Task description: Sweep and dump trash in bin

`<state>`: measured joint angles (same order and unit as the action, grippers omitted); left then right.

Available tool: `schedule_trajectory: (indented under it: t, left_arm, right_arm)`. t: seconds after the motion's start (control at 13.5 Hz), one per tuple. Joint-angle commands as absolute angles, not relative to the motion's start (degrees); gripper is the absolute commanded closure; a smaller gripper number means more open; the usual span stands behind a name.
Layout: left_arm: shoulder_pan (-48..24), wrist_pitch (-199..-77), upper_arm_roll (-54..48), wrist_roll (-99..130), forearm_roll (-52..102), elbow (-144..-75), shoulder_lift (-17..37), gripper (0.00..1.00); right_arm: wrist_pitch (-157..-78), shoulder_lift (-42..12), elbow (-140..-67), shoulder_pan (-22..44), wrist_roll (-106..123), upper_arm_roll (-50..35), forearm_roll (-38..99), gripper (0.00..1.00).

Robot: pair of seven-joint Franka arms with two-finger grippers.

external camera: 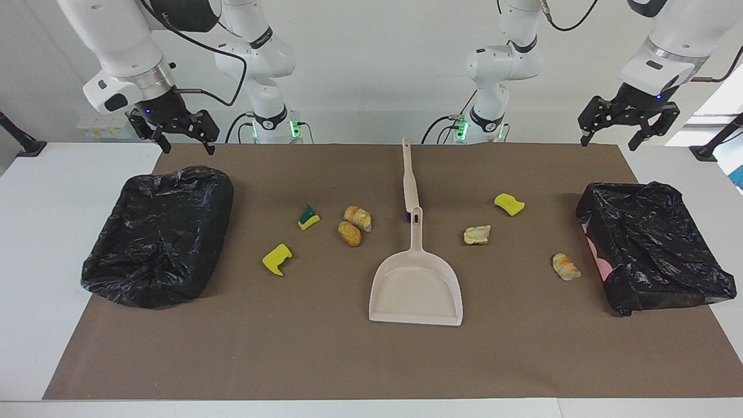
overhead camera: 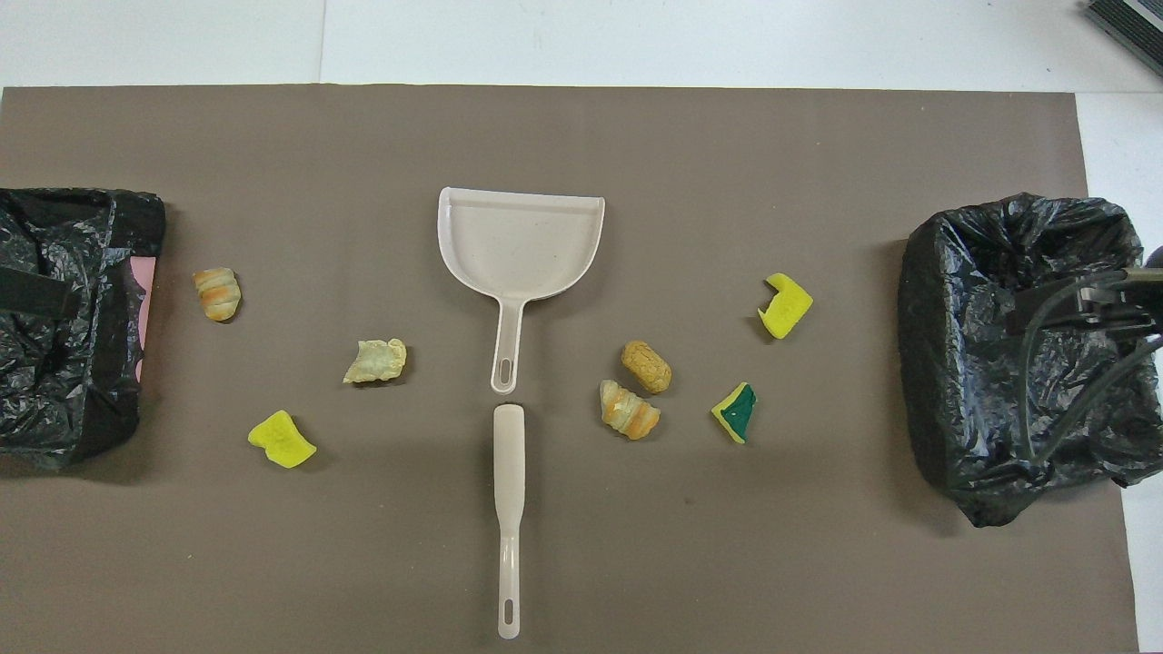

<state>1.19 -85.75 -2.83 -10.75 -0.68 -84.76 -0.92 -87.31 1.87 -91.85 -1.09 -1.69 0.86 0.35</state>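
Dustpan (external camera: pixel 416 288) mid-mat among seven scraps (external camera: pixel 350 233); brush (external camera: pixel 409 180) nearer robots. Left gripper (external camera: pixel 626 129), right gripper (external camera: pixel 184 137): raised over mat corners, jaws wide, empty.

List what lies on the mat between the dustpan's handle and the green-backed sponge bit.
Two golden-brown bread lumps lie side by side between the dustpan handle and the green-backed sponge bit; the overhead view shows it plainly. Nothing else is there.

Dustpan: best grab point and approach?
Grip the dustpan by its slim handle, from straight above, jaws across its width. It lies flat, and the handle points toward the robots, nearly meeting the brush; keep clear of that end.
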Motion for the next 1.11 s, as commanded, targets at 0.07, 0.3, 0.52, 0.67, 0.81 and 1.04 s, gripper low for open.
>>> schedule_trajectory:
  t: [0.07, 0.3, 0.52, 0.67, 0.81, 1.04]
  left_arm:
    - [1.85, -85.08, -3.16, -10.72, -0.62, -85.17, -1.58, 0.00]
    - [1.76, -84.99, -3.25, -10.63, -0.62, -85.17, -1.58, 0.00]
    - [1.67, -85.08, -3.25, -10.63, -0.62, -85.25, -1.58, 0.00]
    - [1.76, -85.17, -3.25, -10.55, -0.62, -85.25, -1.67, 0.00]
    - [1.67, -84.82, -3.25, -10.55, -0.62, -85.25, -1.67, 0.00]
    - [0.97, -83.23, -3.34, -10.46, -0.53, -87.00, -2.89, 0.00]
  right_arm:
    - [-86.66, 1.93, -91.49, -0.88, -0.18, 1.41, 0.88, 0.00]
    - [-86.66, 1.93, -91.49, -0.88, -0.18, 1.41, 0.97, 0.00]
    - [-86.66, 1.93, -91.49, -0.88, -0.09, 1.41, 0.88, 0.00]
    - [-86.66, 1.93, -91.49, -0.88, -0.18, 1.41, 0.88, 0.00]
    - [-86.66, 1.93, -91.49, -0.88, -0.18, 1.41, 0.88, 0.00]
    - [-86.57, 1.93, -91.49, -1.32, 0.09, 1.75, 0.35, 0.00]
